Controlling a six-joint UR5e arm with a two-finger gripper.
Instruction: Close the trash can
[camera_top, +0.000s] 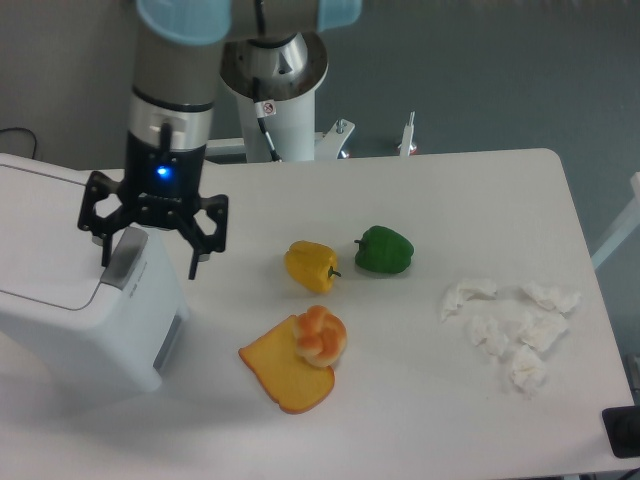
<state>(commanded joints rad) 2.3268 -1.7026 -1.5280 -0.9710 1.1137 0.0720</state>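
Note:
The trash can (70, 300) is a large white boxy bin at the left edge of the table, its flat lid lying down on top. A grey latch tab (122, 257) sits at the lid's right edge. My gripper (150, 262) hangs open just above that tab, one black finger (104, 250) over the lid and the other finger (194, 262) past the bin's right side. Nothing is held between them.
A yellow pepper (310, 265) and a green pepper (384, 250) lie mid-table. An orange bread slice (285, 370) with a small pastry (321, 336) on it sits nearer the front. Crumpled white tissues (512, 325) lie at the right.

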